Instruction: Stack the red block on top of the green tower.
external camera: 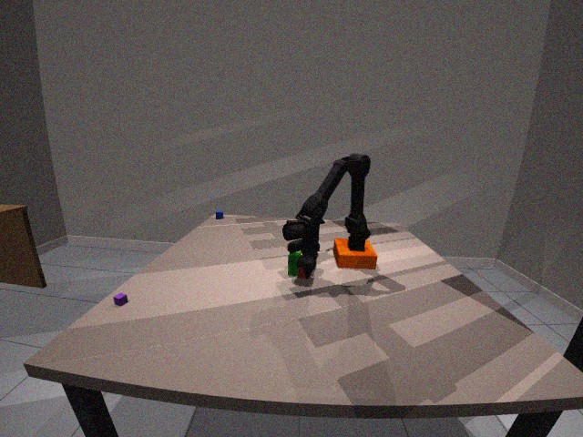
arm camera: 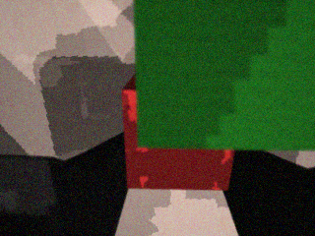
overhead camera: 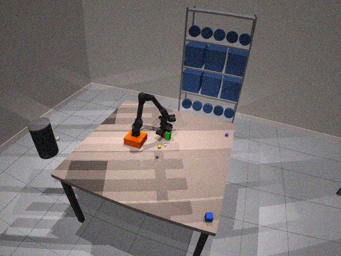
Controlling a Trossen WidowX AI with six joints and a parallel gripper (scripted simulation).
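Gripper (external camera: pixel 303 271) position: lowered to the tabletop (external camera: pixel 198 329), fingers closed partway onto the red block (arm camera: pixel 177 167), which sits between them on the surface.

Wrist view: the red block fills the centre, with a dark finger (arm camera: pixel 64 192) against each side. The green tower (arm camera: pixel 221 74) stands in front of the block and covers its upper portion; whether the two touch cannot be determined.

Exterior view: the green tower (external camera: pixel 294 263) stands upright just beside the gripper, and only a small dark-red patch of the block (external camera: pixel 302 272) shows under the fingers. The arm rises from an orange base (external camera: pixel 355 254).

Top view: the block appears as a thin red sliver (overhead camera: pixel 164 135) beside the tower (overhead camera: pixel 167 135). This view alone shows a yellow cube (overhead camera: pixel 159 146) near the base, with a purple cube (overhead camera: pixel 226 134) and a blue cube (overhead camera: pixel 209 216) well apart toward the tabletop edges.
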